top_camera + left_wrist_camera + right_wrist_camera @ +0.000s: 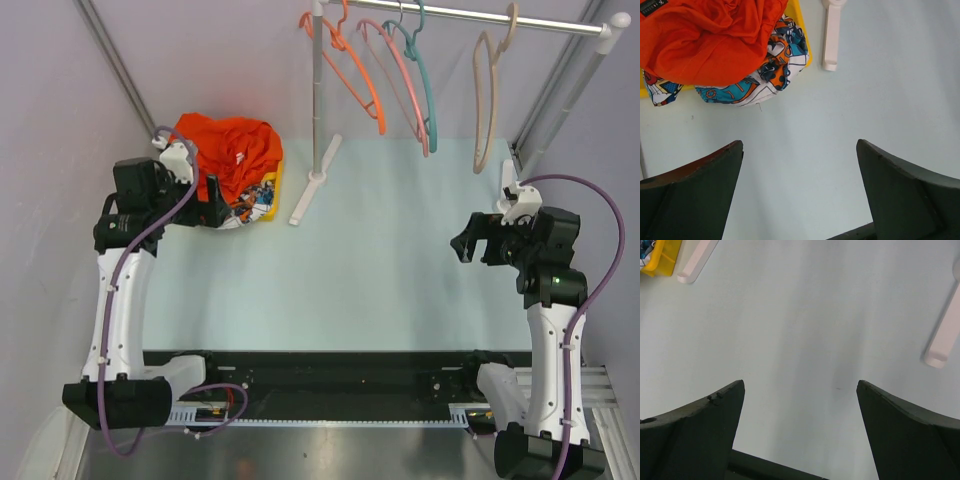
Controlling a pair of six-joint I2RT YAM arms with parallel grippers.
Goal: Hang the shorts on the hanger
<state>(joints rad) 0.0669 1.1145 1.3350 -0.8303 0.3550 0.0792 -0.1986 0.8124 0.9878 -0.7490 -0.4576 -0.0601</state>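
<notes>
a: left gripper (800,192): jaws as wide as they go, nothing between them, only bare table (380,260) under them. right gripper (800,432): the same, wide and empty.

b: where are the shorts?

a: the shorts (232,148) are a crumpled heap at the far left of the table, lying on top of a print garment (771,70). from the left gripper they lie ahead and off to its left, near but not touching. the right gripper is well apart from them, across the table.

b: long axis?

a: none i can read. the heap is bunched, and i can't make out the waistband or cord.

b: and the hanger?

a: the hanger (486,105) hangs from the rail (480,17) at the far right, beyond the right gripper, hook up and frame pointing down. my judgement: the left arm is nearer for the shorts, the right arm for the hanger.
</notes>
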